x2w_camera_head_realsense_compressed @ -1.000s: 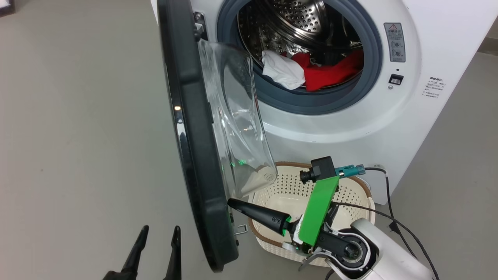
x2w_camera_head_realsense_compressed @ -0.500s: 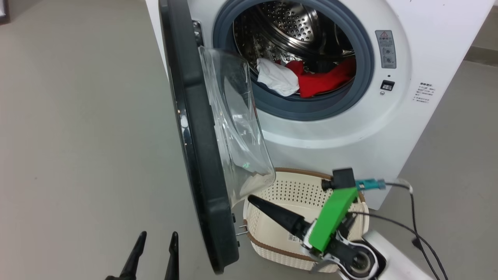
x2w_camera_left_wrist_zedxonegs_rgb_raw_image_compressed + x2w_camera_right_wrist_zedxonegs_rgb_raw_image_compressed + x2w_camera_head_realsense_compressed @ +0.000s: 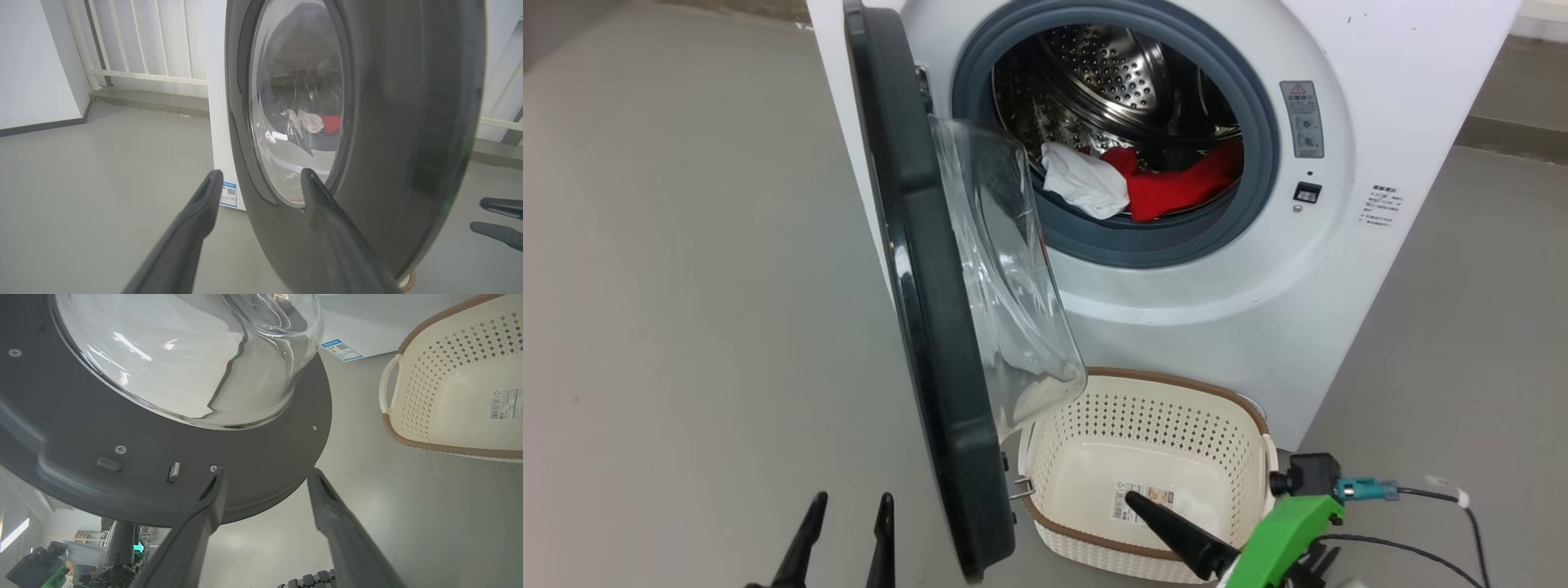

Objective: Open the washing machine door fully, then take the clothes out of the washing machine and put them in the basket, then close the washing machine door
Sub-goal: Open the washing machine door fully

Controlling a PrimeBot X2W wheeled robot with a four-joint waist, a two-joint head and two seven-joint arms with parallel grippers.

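Washing machine (image 3: 1339, 269) stands on grey floor, mouth facing me. Washing machine door (image 3: 915, 245) swung out, seen nearly edge-on, glass bowl bulging toward the machine. Basket (image 3: 1143, 408) on the floor in front of the machine, just beside the door's lower edge, only a paper label inside. Clothes inside the drum at its front lip: white garment (image 3: 1086, 181) touching red garment (image 3: 1176, 189). Left gripper (image 3: 852, 500) fingers spread, holding nothing, on the door's outer side. Right gripper (image 3: 267, 473) fingers spread, holding nothing, near the basket's near rim.
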